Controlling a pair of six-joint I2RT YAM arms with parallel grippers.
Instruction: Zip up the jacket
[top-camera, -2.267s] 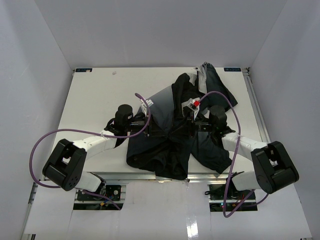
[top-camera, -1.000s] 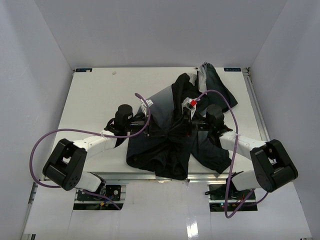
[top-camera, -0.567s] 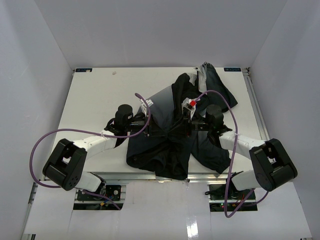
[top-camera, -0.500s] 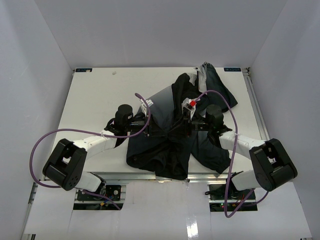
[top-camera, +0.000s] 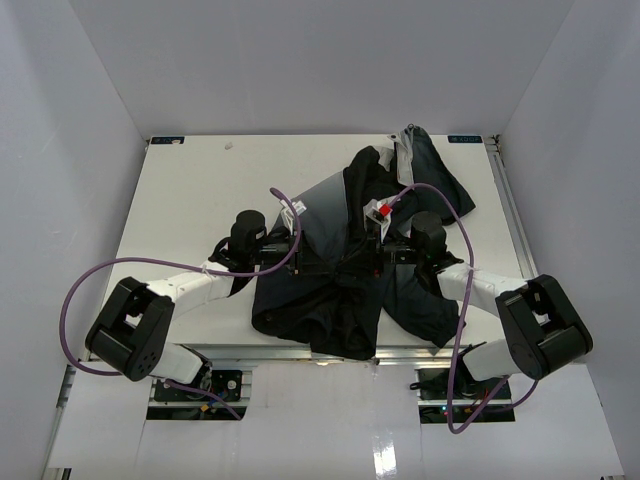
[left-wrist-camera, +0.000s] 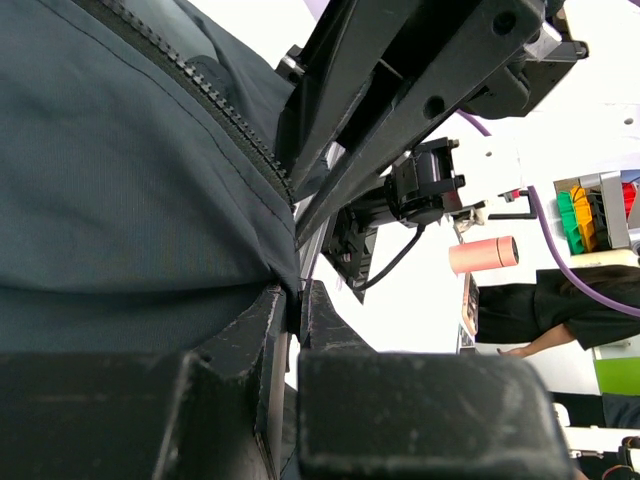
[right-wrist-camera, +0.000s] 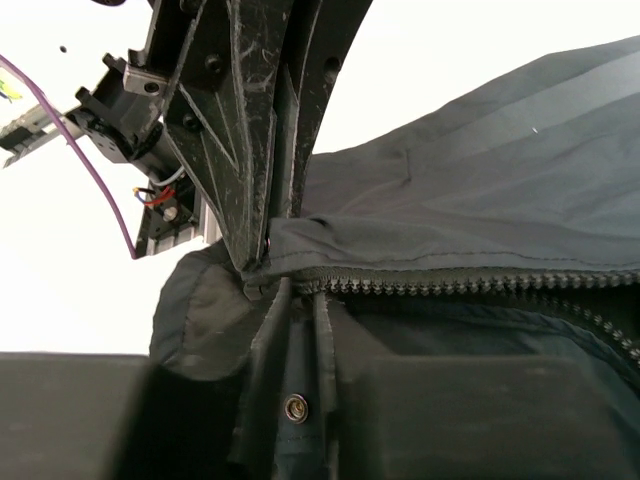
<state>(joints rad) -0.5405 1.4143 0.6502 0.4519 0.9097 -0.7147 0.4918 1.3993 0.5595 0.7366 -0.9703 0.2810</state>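
The jacket (top-camera: 340, 295) lies crumpled on the bench (top-camera: 200, 190), right of centre, reaching from the near edge to the far right corner. The left claw (top-camera: 303, 258) is clenched on a fabric edge beside the zipper (left-wrist-camera: 200, 95). Just right of it, the right claw (top-camera: 372, 252) pinches the jacket's edge too, its fingers drawn together on the cloth.

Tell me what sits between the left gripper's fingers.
The left gripper pinches the fabric edge of the jacket beside its zipper teeth. How far the fabric runs in is hidden by the fingers.
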